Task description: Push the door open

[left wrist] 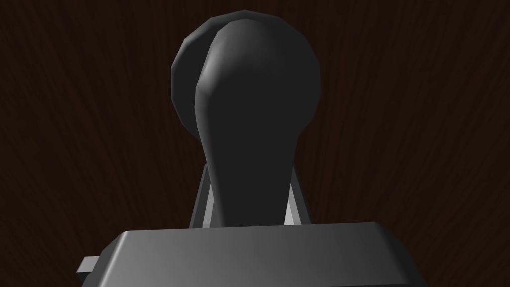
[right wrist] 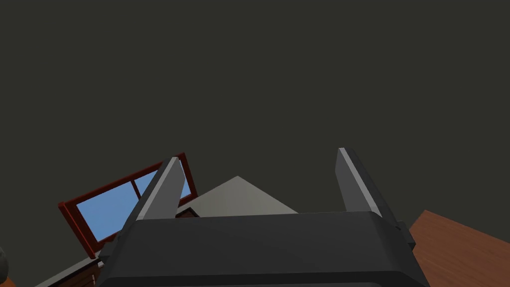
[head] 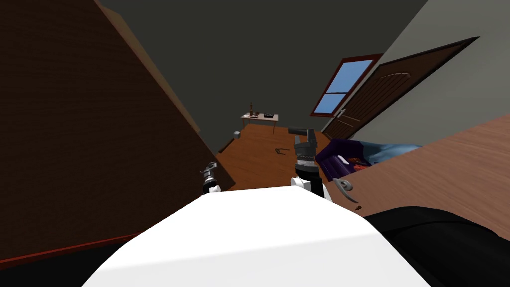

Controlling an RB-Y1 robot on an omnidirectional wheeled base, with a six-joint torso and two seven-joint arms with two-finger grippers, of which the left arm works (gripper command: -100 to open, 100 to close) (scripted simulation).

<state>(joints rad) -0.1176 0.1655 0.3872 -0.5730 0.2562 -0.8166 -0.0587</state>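
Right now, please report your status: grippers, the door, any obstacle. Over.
Left gripper shut on dark door handle. Right gripper open, raised, holding nothing. Dark brown door close at my left, no obstacle seen at the handle.

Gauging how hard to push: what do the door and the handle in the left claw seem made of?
The door looks like dark brown wood, matt, with faint streaky grain. The handle is dark grey and smooth with a soft sheen: perhaps metal, perhaps plastic.
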